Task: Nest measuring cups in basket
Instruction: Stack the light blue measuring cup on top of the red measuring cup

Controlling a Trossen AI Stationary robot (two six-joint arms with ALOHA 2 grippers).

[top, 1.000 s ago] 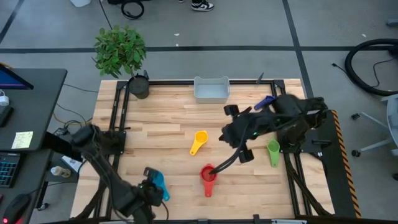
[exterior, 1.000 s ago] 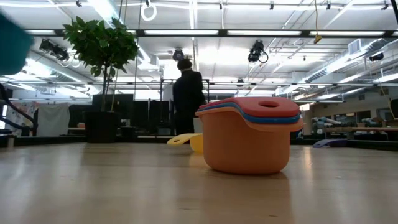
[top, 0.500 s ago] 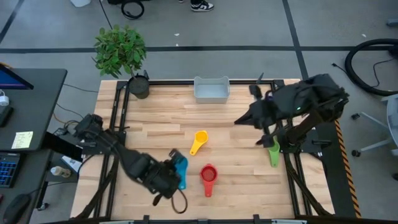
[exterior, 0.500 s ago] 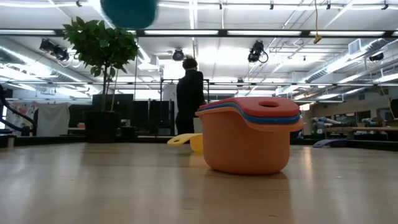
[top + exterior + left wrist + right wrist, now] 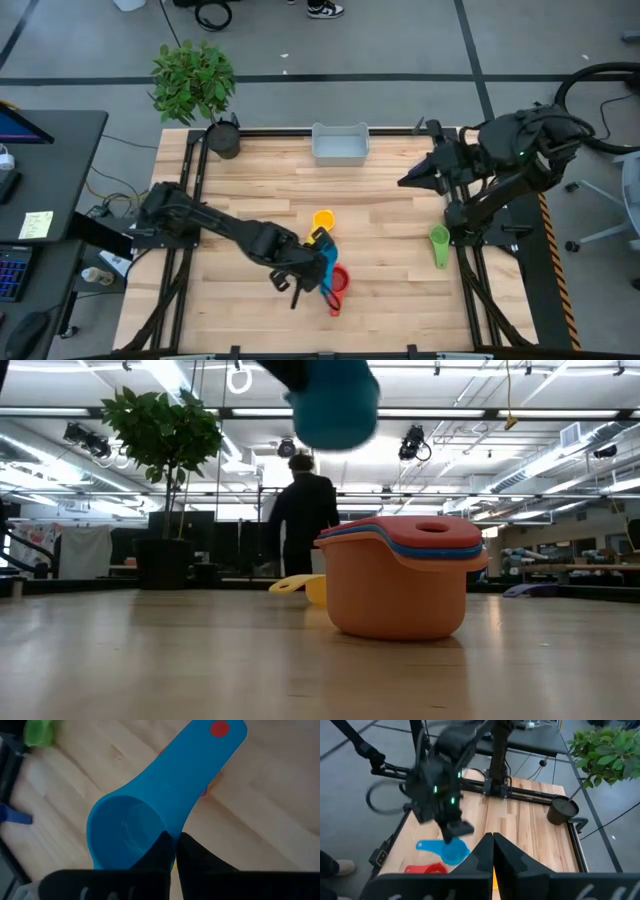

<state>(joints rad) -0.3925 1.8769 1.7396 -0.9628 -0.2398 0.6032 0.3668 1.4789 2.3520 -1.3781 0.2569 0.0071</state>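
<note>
Here the left gripper [image 5: 318,262], clamped on a light blue plastic measuring cup [image 5: 327,267], holds it above the table beside the red stacked cups [image 5: 337,284]. The right gripper [image 5: 412,180], fingers together, hovers far right, near the pale grey-white rectangular basket [image 5: 340,144]

High cam straight down, low cam table-level, facing red cup stack [image 5: 336,284].

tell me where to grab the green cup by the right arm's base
Take the green cup by its flat handle, coming straight down from above. It lies flat on the table, bowl toward the far edge, handle toward the near edge, with bare wood on both sides of the handle for fingers.
</note>
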